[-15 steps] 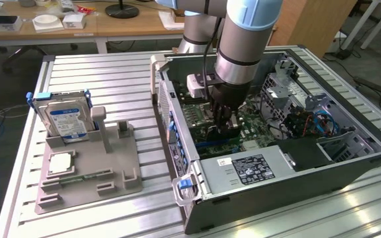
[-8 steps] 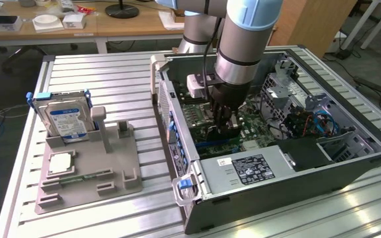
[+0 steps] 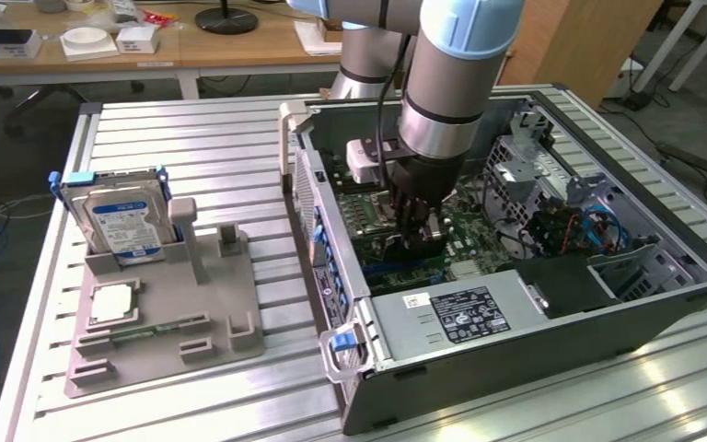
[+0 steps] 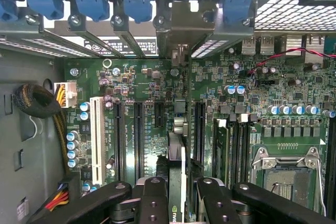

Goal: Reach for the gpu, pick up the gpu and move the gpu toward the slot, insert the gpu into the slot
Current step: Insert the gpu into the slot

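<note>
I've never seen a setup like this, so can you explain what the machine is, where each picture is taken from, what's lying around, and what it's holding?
The machine is a single robot arm with a black end effector reaching down into an open computer case that lies on a metal table. One picture comes from a camera off the arm. The other comes from a camera on its wrist, looking down at the green motherboard and its long black slots. The end effector is closed on the gpu, a thin card seen edge-on, standing over the slots. On the table at the exterior view's left, a grey holder carries a hard drive and a processor chip.
</note>
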Robot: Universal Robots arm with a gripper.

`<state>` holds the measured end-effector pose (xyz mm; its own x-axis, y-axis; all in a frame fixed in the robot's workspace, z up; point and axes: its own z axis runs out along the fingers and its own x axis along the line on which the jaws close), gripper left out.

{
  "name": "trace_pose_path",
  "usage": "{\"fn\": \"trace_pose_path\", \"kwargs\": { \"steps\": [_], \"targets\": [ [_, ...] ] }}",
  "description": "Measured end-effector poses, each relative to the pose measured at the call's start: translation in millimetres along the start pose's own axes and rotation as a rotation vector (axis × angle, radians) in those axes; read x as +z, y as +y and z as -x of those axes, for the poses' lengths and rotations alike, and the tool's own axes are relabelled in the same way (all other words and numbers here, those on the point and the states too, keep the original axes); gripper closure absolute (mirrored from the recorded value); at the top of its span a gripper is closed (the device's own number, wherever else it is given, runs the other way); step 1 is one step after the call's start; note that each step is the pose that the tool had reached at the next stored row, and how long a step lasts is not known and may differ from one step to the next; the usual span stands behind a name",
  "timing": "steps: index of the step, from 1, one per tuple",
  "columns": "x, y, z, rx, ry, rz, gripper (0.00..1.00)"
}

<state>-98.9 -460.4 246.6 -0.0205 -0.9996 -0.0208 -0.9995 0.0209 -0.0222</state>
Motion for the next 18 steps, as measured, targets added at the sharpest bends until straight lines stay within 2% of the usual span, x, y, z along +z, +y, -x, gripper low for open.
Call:
{"fn": "trace_pose_path", "kwargs": {
  "steps": [18],
  "targets": [
    [3.8,0.1,-0.1,0.0,0.0,0.0,0.74]
  ]
}}
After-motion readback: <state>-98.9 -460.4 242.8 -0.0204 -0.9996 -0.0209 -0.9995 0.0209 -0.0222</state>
